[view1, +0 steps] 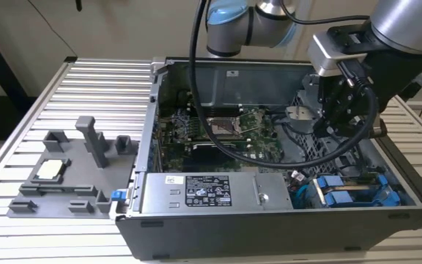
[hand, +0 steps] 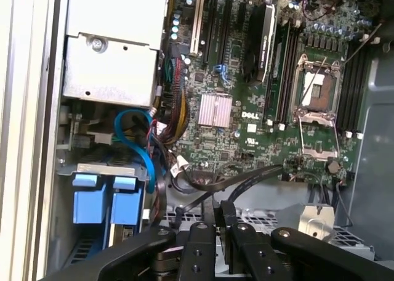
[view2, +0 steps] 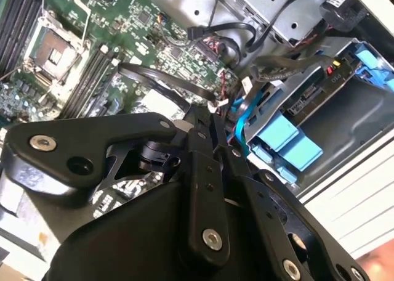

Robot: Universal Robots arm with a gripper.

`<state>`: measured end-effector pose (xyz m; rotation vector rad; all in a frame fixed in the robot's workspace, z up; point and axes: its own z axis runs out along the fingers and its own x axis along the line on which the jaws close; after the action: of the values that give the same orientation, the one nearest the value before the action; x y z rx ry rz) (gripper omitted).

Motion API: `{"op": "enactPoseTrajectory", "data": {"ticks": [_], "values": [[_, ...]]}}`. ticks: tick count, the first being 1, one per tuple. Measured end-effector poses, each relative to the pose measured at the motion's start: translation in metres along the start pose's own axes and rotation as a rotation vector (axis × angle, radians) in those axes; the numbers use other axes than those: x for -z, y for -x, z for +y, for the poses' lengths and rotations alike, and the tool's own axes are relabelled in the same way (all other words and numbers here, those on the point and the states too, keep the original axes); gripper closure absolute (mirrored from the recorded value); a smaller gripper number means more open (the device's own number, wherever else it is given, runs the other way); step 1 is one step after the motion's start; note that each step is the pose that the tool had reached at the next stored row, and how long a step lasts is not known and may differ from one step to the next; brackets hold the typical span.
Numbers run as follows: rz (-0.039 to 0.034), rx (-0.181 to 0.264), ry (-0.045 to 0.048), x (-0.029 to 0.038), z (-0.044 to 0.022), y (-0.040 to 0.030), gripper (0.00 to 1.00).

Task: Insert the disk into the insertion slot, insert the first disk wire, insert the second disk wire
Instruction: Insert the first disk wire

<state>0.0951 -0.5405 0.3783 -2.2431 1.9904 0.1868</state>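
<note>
Your black end effector hangs inside the open grey computer case, toward the exterior view's right, above the perforated grey metal drive cage. In both wrist views its two black fingers stand almost together, closed on something thin, probably a black cable.

The disk, a flat drive clipped in a bright blue plastic carrier frame, already sits in the insertion slot, the narrow bay at the near corner of the case on the exterior view's right. Its blue tabs show in the first wrist view, and again in the second wrist view, where the disk's end shows beside them.

A light blue flat cable curls up just beside the blue carrier; a bundle of black wires runs from the green motherboard toward the drive cage, passing at the fingertips. You cannot tell whether either wire is plugged into the disk.

The large grey labelled power-supply box lies along the near wall of the case, to the exterior view's left of the disk. The case rests on a ribbed aluminium bench, with a dark grey plastic fixture tray well apart on the exterior view's left.
</note>
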Motion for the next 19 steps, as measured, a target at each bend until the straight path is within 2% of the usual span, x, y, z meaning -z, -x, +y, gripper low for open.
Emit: {"op": "enactPoseTrajectory", "data": {"ticks": [5, 7, 13, 19], "values": [[0.0353, 0.000, 0.0041, 0.0005, -0.0011, -0.0031, 0.84], [0.0418, -0.001, 0.0049, 0.0004, -0.0021, -0.0043, 0.84], [0.0422, -0.001, 0.0079, -0.0010, -0.0091, -0.0145, 0.84], [0.0417, -0.002, 0.0129, -0.0018, -0.0128, -0.0265, 0.84]]}}
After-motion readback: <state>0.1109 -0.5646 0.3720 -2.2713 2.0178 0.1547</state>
